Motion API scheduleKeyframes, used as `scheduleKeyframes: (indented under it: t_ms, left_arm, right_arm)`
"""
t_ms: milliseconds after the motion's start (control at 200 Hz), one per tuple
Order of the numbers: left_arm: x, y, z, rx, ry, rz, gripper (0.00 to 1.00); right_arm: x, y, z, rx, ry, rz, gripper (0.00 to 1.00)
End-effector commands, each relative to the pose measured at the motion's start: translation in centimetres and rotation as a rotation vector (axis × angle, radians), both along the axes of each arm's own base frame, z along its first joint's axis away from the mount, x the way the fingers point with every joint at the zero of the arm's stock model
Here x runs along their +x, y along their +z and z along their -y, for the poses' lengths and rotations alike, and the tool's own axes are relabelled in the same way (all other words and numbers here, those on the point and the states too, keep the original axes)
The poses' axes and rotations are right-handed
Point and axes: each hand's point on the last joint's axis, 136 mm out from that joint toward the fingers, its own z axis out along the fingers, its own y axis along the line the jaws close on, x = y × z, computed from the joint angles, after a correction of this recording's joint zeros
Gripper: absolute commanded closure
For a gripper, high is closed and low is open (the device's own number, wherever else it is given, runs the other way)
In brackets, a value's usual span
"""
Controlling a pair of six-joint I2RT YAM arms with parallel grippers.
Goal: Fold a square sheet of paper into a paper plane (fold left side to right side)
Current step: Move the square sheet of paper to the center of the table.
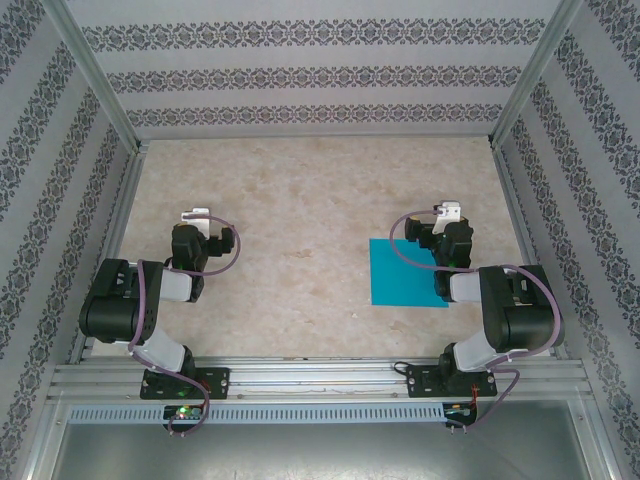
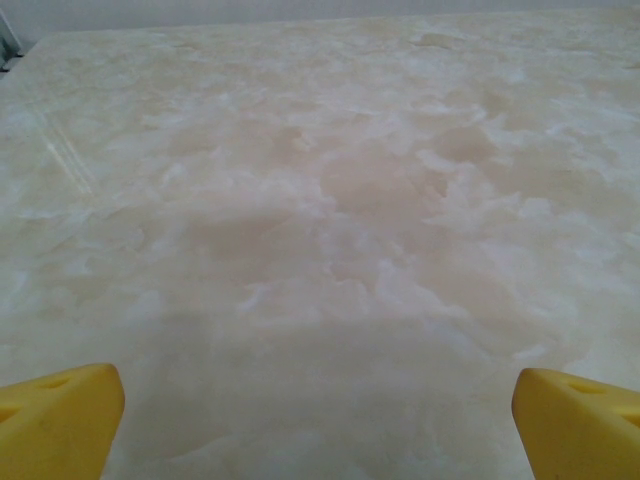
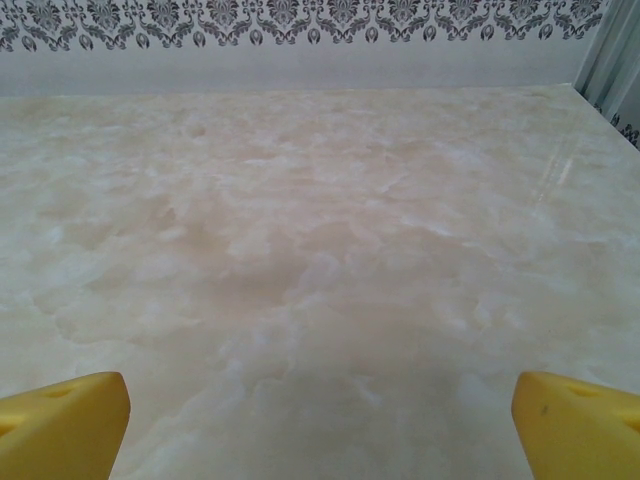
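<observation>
The square sheet of paper (image 1: 403,272), plain teal-blue, lies flat on the marbled table right of centre. It is a plain square, not a paper plane. Its right edge is hidden under my right arm. My right gripper (image 1: 448,212) hovers just beyond the sheet's far right corner, pointing away from it. In the right wrist view this gripper (image 3: 320,425) is open, its yellow fingertips (image 3: 60,420) wide apart over bare table. My left gripper (image 1: 196,216) is far to the left of the sheet. In the left wrist view that gripper (image 2: 320,425) is also open, with nothing between its yellow fingertips (image 2: 575,420).
Patterned walls (image 1: 300,75) with metal posts close the table (image 1: 300,190) on three sides. An aluminium rail (image 1: 320,380) carrying both arm bases runs along the near edge. Bare marbled surface (image 3: 300,200) stretches ahead of each gripper.
</observation>
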Motion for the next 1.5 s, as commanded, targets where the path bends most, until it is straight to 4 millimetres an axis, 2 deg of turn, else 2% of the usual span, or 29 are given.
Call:
scheduleKeyframes:
  t_ms: [0,85,195,280,385,455,570,754,849,954,1164,1374,1494]
  left_arm:
    - [-0.4,3.0,-1.1,-0.014,0.055,0.108,0.0]
    - [-1.4,5.6,-1.7,-0.013,0.097,0.127,0.0]
    - [-2.1,9.6,-2.5,-0.028,0.152,0.115,0.0]
    - [-2.7,12.4,-2.5,-0.08,0.173,0.081,0.0]
    - [-4.0,14.4,-1.7,-0.206,0.18,0.011,0.0]
    - [-4.9,14.9,-0.5,-0.322,0.158,-0.028,0.0]
    - [-6.5,13.7,2.3,-0.494,0.08,-0.135,0.0]
    - [-8.1,9.0,7.6,-0.778,-0.044,-0.347,0.0]
    - [-8.8,7.0,10.2,-0.786,-0.104,-0.431,0.06]
    - [-8.9,5.8,11.9,-0.756,-0.134,-0.471,0.08]
    - [-8.1,5.5,13.3,-0.751,-0.159,-0.488,0.14]
    - [-7.9,5.1,12.8,-0.732,-0.125,-0.492,0.19]
    - [-8.1,5.1,12.4,-0.71,-0.104,-0.49,0.21]
  right_arm:
    - [0.2,2.2,-0.2,0.004,0.017,0.044,0.02]
    - [-0.6,4.5,0.3,0.011,-0.013,0.055,0.02]
    - [-2.1,6.2,0.9,0.098,-0.081,-0.04,0.02]
    - [-3.7,6.6,0.7,0.212,-0.123,-0.158,0.02]
    - [-5.7,6.5,-0.8,0.349,-0.111,-0.284,0.02]
    - [-6.9,6.1,-1.8,0.435,-0.108,-0.361,0.02]
    - [-8.3,4.9,-3.6,0.563,-0.087,-0.471,0.02]
    - [-9.6,2.1,-7.1,0.59,-0.021,-0.63,0.02]
    - [-10.0,0.1,-9.1,0.552,0.01,-0.706,0.02]
    - [-10.2,-2.3,-10.4,0.522,0.01,-0.783,0.02]
    - [-9.6,-5.2,-11.6,0.518,-0.017,-0.876,0.02]
    - [-9.9,-7.2,-14.0,0.55,-0.017,-0.936,0.02]
    - [-9.9,-7.6,-16.3,0.574,0.004,-0.953,0.03]
